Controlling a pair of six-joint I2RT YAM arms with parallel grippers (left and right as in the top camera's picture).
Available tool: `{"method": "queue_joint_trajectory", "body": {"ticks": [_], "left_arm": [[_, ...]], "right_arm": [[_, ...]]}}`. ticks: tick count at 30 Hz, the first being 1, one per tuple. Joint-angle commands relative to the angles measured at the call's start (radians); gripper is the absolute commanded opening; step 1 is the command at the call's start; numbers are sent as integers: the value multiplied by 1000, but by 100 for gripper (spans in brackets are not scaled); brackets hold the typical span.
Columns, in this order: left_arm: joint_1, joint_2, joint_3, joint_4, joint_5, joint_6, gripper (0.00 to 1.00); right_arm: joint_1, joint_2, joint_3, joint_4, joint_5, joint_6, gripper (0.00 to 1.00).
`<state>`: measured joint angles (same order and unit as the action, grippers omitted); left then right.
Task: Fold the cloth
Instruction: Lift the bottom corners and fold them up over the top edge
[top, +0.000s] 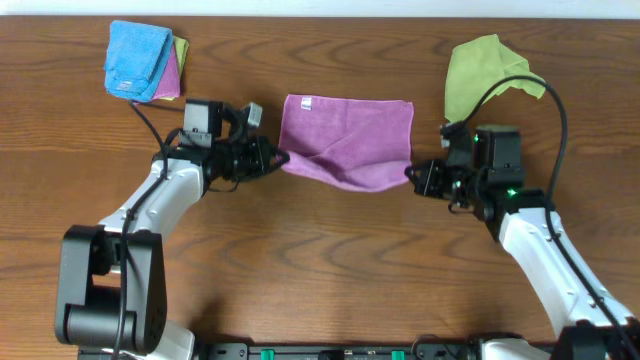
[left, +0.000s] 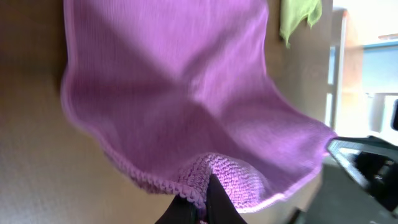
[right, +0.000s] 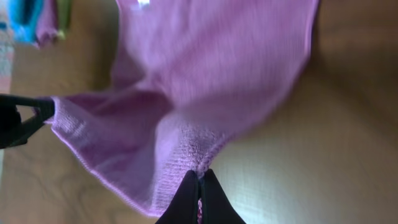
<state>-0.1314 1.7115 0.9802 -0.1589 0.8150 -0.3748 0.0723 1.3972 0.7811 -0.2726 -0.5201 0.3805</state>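
Overhead view: the cloth (top: 345, 135) lies mid-table between the two arms. Its far edge, with the white tag (top: 305, 101), is flat on the table (top: 320, 260), and its near edge is raised and sagging. The left gripper (top: 278, 158) is clenched on the near left corner and the right gripper (top: 412, 175) on the near right corner; both wrist views show pile pinched between closed fingertips. Judged soft, light and limp, with a grippy nap, the fabric should drape rather than hold shape. Corners are the best holds, kept taut so the middle does not bunch.
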Motion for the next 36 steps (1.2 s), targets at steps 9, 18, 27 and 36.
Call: {"method": "queue_joint_trajectory", "body": {"ticks": [9,18,27,36], "left_arm": [[14,337,305,92,-97,35,5],[38,558,716,63,-19,27,5],[32,621,783,-60,43,42,6],[23,623,783,-152,15,111,6]], "right_arm": [[6,435,302,126,58,76,1],[-53,624,636,16,121,75,2],[-57,632,651,-131,158,33,2],[-4,632,650,-246,236,14,2]]}}
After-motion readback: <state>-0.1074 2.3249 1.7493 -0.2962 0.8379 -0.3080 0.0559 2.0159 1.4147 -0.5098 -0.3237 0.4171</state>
